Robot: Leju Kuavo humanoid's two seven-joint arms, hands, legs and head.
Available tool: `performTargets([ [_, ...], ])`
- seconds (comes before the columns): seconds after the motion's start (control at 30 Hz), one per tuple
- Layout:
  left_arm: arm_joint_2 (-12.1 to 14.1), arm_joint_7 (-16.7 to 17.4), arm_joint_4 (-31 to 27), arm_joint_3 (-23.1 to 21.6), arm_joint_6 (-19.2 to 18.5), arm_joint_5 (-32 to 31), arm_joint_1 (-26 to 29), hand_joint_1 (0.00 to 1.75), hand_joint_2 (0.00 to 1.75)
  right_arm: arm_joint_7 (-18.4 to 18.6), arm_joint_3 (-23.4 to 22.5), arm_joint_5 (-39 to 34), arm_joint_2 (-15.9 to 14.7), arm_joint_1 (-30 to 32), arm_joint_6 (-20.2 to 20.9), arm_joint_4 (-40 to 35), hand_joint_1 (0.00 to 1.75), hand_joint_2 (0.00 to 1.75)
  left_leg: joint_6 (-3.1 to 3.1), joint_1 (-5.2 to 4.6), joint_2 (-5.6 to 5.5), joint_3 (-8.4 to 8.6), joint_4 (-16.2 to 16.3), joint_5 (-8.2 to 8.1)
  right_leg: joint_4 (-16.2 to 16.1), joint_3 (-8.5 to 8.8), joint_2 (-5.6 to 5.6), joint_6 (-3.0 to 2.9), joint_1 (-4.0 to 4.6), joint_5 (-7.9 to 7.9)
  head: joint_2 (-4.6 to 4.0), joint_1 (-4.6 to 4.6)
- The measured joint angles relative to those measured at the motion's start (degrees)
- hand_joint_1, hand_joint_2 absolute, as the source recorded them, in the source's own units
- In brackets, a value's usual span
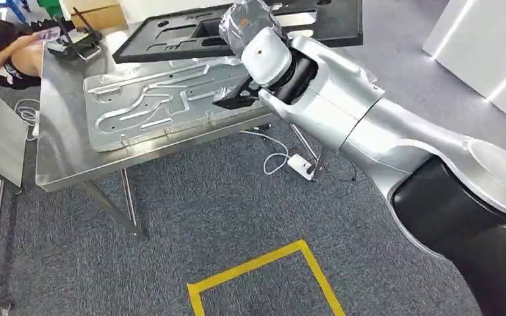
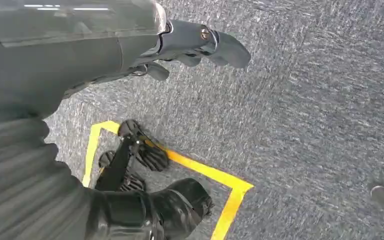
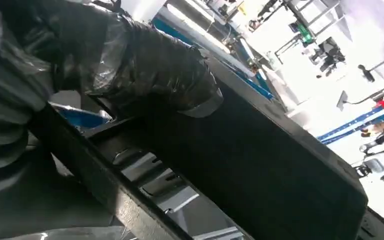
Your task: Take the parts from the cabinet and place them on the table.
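Observation:
A large black panel [image 1: 165,36] with cut-outs is held up above the far side of the steel table [image 1: 66,151]. My right hand [image 1: 247,26], in its grey cover, grips the panel's near edge. In the right wrist view the thick thumb [image 3: 170,80] lies on top of the black panel [image 3: 260,170], and the other fingers are hidden under it. A silver stamped plate [image 1: 151,99] lies flat on the table just in front of the panel. My left hand [image 2: 200,45] hangs over the carpet with its fingers apart, holding nothing.
A person [image 1: 0,39] sits at the table's far left corner beside a black clamp tool [image 1: 72,43]. A white cable and adapter [image 1: 300,164] lie on the carpet under the table. Yellow floor tape [image 1: 263,263] marks a square near me. A white unit [image 1: 487,46] stands at the right.

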Motion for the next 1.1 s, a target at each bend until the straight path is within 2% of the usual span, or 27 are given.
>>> performTargets([
  [0.03, 0.0, -0.1, 0.0, -0.1, 0.0, 0.0, 0.3, 0.0, 1.75, 0.0, 0.0, 0.0, 0.0, 0.1, 0.0, 0.0, 1.75, 1.75, 0.68, 0.0, -0.06, -0.04, -0.2, 0.45, 0.5, 0.19, 0.02, 0.46, 0.12, 0.2, 0.0, -0.02],
  [0.07, 0.0, -0.2, 0.0, -0.1, -0.1, 0.0, 0.3, 0.0, 1.75, -0.1, 0.0, 0.0, 0.0, 0.0, 0.0, 0.0, 1.75, 1.75, 1.03, 0.19, -0.03, 0.22, -0.2, 0.57, 0.5, 0.4, 0.03, 0.67, 0.29, 0.07, 0.0, 0.02],
  [0.13, 0.2, -0.5, 0.0, -0.3, -0.2, 0.0, 0.4, 0.0, 1.75, -0.1, 0.0, 0.0, -0.1, -0.1, 0.0, 0.1, 1.75, 1.75, 1.68, 0.4, -0.09, 1.24, -0.5, 0.37, 2.5, -0.41, -0.29, 1.2, -0.08, -1.22, 0.0, 0.07],
  [0.17, 0.2, -0.5, 0.0, -0.4, -0.3, 0.0, 0.4, 0.0, 1.75, 0.0, 0.0, 0.0, -0.2, -0.3, 0.0, 0.1, 1.75, 1.75, 1.98, 0.38, -0.1, 1.42, -0.4, 0.18, 5.7, -2.01, -0.38, 1.5, -0.13, -2.7, 0.0, 0.02],
  [0.23, 0.3, -0.4, 0.0, -0.5, -0.3, 0.0, 0.3, 0.0, 1.75, -0.1, 0.0, 0.0, -0.2, -0.3, 0.0, 0.1, 1.75, 1.75, 2.3, 0.29, -0.06, 1.8, -0.4, -0.16, 14.2, -6.84, -0.49, 1.92, -0.31, -6.08, 0.0, 0.04],
  [0.27, 0.3, -0.2, 0.0, -0.7, -0.3, 0.0, 0.3, 0.0, 1.75, -0.1, 0.0, 0.0, -0.2, -0.2, 0.0, 0.2, 1.75, 1.75, 2.3, 0.24, -0.09, 2.04, -0.3, -0.37, 17.6, -9.11, -0.57, 1.72, -0.37, -6.9, 0.0, 0.0],
  [0.3, 0.3, 0.2, 0.0, -0.8, -0.3, 0.2, 0.4, 0.0, 1.75, -0.1, 0.0, 0.0, -0.2, -0.1, 0.1, 0.3, 1.75, 1.75, 2.28, 0.24, -0.17, 2.38, -0.2, -0.57, 17.8, -9.85, -0.59, 1.53, -0.39, -6.2, 0.0, 0.02],
  [0.33, 0.3, 0.5, 0.0, -0.9, -0.2, 0.2, 0.5, 0.0, 1.75, -0.1, 0.0, 0.0, -0.2, 0.0, 0.1, 0.4, 1.75, 1.75, 2.21, 0.22, -0.23, 2.83, -0.2, -0.91, 15.6, -9.28, -0.58, 1.37, -0.36, -4.37, 0.0, 0.04],
  [0.37, 0.3, 0.6, 0.0, -0.9, 0.0, 0.4, 0.6, 0.0, 1.75, -0.1, 0.0, 0.0, -0.2, -0.1, 0.2, 0.5, 1.75, 1.75, 2.16, 0.16, -0.34, 3.41, -0.2, -1.32, 11.0, -7.48, -0.58, 1.14, -0.27, -1.43, 0.0, 0.02],
  [0.4, 0.3, 0.6, 0.0, -0.9, 0.1, 0.5, 0.7, 0.0, 1.75, -0.1, 0.0, 0.0, -0.2, -0.2, 0.3, 0.5, 1.75, 1.75, 2.05, 0.09, -0.34, 4.07, -0.2, -1.83, 5.0, -4.95, -0.58, 0.51, -0.05, 2.1, 0.0, 0.02],
  [0.43, 0.3, 0.6, 0.0, -0.9, 0.1, 0.5, 0.8, 0.0, 1.75, -0.1, 0.0, 0.0, -0.3, -0.2, 0.4, 0.5, 1.75, 1.75, 1.88, 0.13, -0.32, 4.41, -0.4, -2.26, 0.7, -3.54, -0.6, 0.0, 0.25, 3.93, 0.0, 0.02],
  [0.47, 0.3, 0.6, 0.0, -0.9, 0.1, 0.6, 0.8, 0.0, 1.75, -0.1, 0.0, 0.0, -0.3, -0.3, 0.5, 0.5, 1.75, 1.75, 1.59, -0.06, -0.28, 4.55, -0.5, -2.44, 0.2, -3.18, -0.61, -0.11, 0.59, 2.3, 0.0, -0.04],
  [0.5, 0.3, 0.6, 0.0, -1.0, 0.1, 0.6, 0.8, 0.0, 1.75, -0.1, 0.0, 0.0, -0.2, -0.4, 0.6, 0.5, 1.75, 1.75, 1.27, -0.03, -0.25, 4.41, -0.7, -2.5, 0.0, -2.55, -0.63, -0.15, 0.69, 2.51, 0.0, -0.02],
  [0.57, 0.3, 0.6, 0.0, -1.1, 0.2, 0.6, 0.9, 0.0, 1.75, -0.2, 0.2, 0.0, -0.2, -0.2, 0.6, 0.5, 1.75, 1.75, 0.49, 0.03, -0.24, 5.07, -0.5, -1.93, -0.7, -2.16, -0.59, -0.8, 0.86, 2.62, 0.0, 0.0],
  [0.63, 0.3, 0.6, 0.0, -1.2, 0.3, 0.7, 1.0, 0.0, 1.75, -0.2, 0.3, 0.0, -0.4, -0.3, 0.5, 0.5, 1.75, 1.75, 0.38, 0.23, -0.04, 4.65, 1.0, -3.03, -1.7, -0.58, -0.7, -1.24, 0.36, 2.63, 0.0, 0.04],
  [0.67, 0.4, 0.6, 0.0, -1.2, 0.4, 0.7, 1.1, 0.0, 1.75, -0.1, 0.3, 0.0, -0.4, -0.6, 0.5, 0.5, 1.75, 1.75, 0.11, 0.28, -0.06, 2.96, 4.3, -4.57, -1.8, -0.39, -0.74, -1.63, 0.31, 2.46, 0.0, -0.04],
  [0.77, 0.6, 0.5, 0.0, -1.2, 0.4, 0.7, 1.4, 0.0, 1.75, -0.2, 0.5, 0.0, -0.4, -0.3, 0.5, 0.7, 1.75, 1.75, -0.54, 0.29, -0.07, -3.91, 15.7, -9.42, -1.8, -0.12, -0.5, -1.98, 0.4, 1.99, 0.0, 0.0],
  [0.8, 0.6, 0.5, 0.0, -1.2, 0.4, 0.7, 1.5, 0.0, 1.75, -0.3, 0.5, 0.0, -0.4, 0.0, 0.5, 0.7, 1.75, 1.75, -0.68, 0.31, -0.06, -5.11, 16.7, -9.1, -1.6, -0.04, -0.37, -1.93, 0.41, 1.81, 0.0, 0.0],
  [0.83, 0.6, 0.5, 0.0, -1.2, 0.4, 0.7, 1.5, 0.0, 1.75, -0.3, 0.6, 0.0, -0.4, 0.1, 0.5, 0.8, 1.75, 1.75, -0.7, 0.33, -0.05, -5.01, 15.1, -7.44, -1.4, 0.11, -0.31, -1.9, 0.4, 1.6, 0.0, -0.02],
  [0.87, 0.7, 0.5, 0.0, -1.2, 0.4, 0.7, 1.5, 0.0, 1.75, -0.3, 0.6, 0.0, -0.4, 0.1, 0.5, 0.8, 1.75, 1.75, -0.64, 0.35, -0.03, -3.72, 11.2, -4.62, -1.2, 0.28, -0.29, -1.75, 0.35, 1.27, 0.0, 0.0],
  [0.9, 0.8, 0.5, 0.0, -1.3, 0.4, 0.7, 1.5, 0.0, 1.75, -0.3, 0.6, 0.0, -0.4, 0.1, 0.5, 0.8, 1.75, 1.75, -0.6, 0.36, -0.01, -1.49, 5.6, -0.96, -0.7, 0.47, -0.29, -1.54, 0.29, 0.85, 0.0, -0.02],
  [0.93, 0.9, 0.4, 0.0, -1.3, 0.4, 0.7, 1.5, 0.0, 1.75, -0.3, 0.6, 0.0, -0.4, 0.0, 0.5, 0.8, 1.75, 1.75, -0.52, 0.37, 0.05, 0.3, 0.9, 1.53, -0.4, 0.54, -0.31, -1.31, 0.27, 0.47, 0.0, 0.0],
  [0.97, 0.9, 0.4, 0.0, -1.3, 0.4, 0.7, 1.4, 0.0, 1.75, -0.2, 0.7, 0.0, -0.4, 0.0, 0.5, 0.8, 1.75, 1.75, -0.38, -0.03, 0.08, 0.38, 0.1, -0.55, -0.1, 0.52, -0.31, -1.06, 0.39, 0.37, 0.0, 0.0],
  [1.0, 0.9, 0.4, 0.0, -1.4, 0.4, 0.7, 1.3, 0.0, 1.75, -0.2, 0.7, 0.0, -0.4, -0.1, 0.5, 0.9, 1.75, 1.75, 0.25, -0.23, 0.1, 0.54, -0.2, -0.83, 0.0, 0.11, -0.18, -0.77, 0.45, 0.36, 0.0, 0.02],
  [1.03, 0.9, 0.4, 0.0, -1.4, 0.4, 0.7, 1.4, 0.0, 1.75, -0.3, 0.7, 0.0, -0.4, 0.1, 0.5, 0.9, 1.75, 1.75, 0.75, -0.27, -0.02, 0.61, -0.2, 0.49, 0.0, 0.03, -0.21, -0.53, 0.5, 0.23, 0.0, 0.0],
  [1.07, 1.0, 0.4, 0.0, -1.4, 0.4, 0.7, 1.4, 0.0, 1.75, -0.3, 0.7, 0.0, -0.4, 0.2, 0.5, 0.9, 1.75, 1.75, 0.97, -0.3, -0.08, 0.62, -0.1, 0.5, -0.1, 0.13, -0.22, -0.21, 0.49, 0.29, 0.0, 0.0],
  [1.1, 0.9, 0.4, 0.0, -1.4, 0.4, 0.7, 1.3, 0.0, 1.75, -0.3, 0.7, 0.0, -0.4, 0.0, 0.5, 0.8, 1.75, 1.75, 1.51, 0.21, -0.05, 0.76, -0.5, 0.9, 0.0, 0.14, -0.19, 0.1, 0.86, 0.23, 0.0, 0.0],
])
